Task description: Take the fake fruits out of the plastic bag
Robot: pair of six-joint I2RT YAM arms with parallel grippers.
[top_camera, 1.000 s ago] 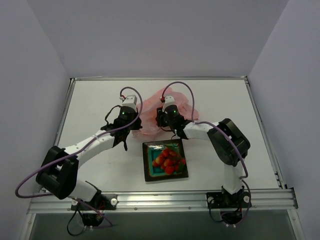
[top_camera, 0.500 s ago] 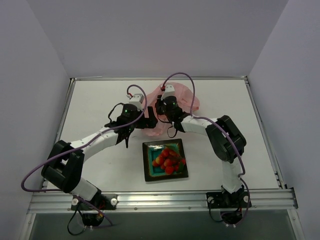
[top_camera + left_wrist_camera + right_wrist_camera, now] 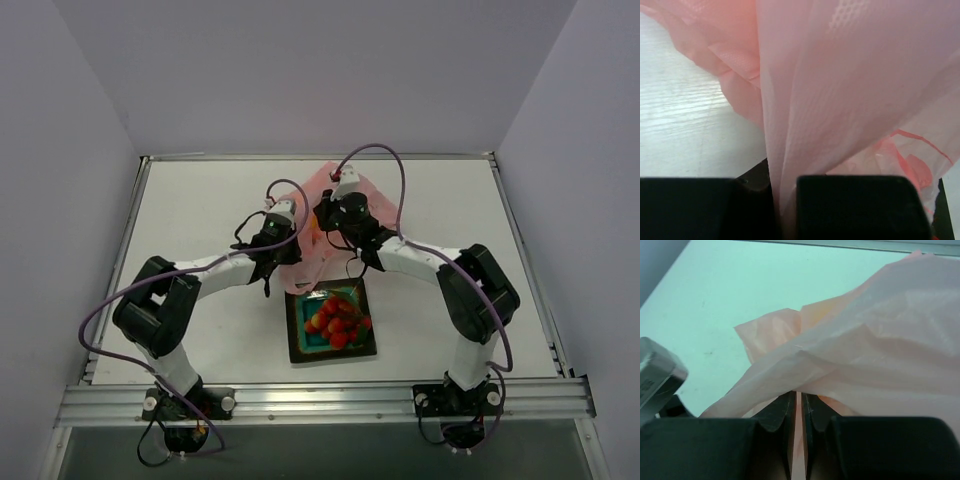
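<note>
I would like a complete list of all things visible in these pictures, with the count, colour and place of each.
plastic bag: one, translucent pink, beyond the dish, pinched by both claws
dish: one, teal with dark rim, near middle of the table
fake fruits: a cluster, mostly red, some orange, on the dish; exact count unclear
table: one, white
cables: two, purple, looping above the table
left claw: black, shut on the bag
right claw: black, shut on the bag

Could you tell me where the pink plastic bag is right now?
In the top view the bag is mid-table, pinched by both the left gripper and the right gripper, just behind the dish of fruits.
</note>
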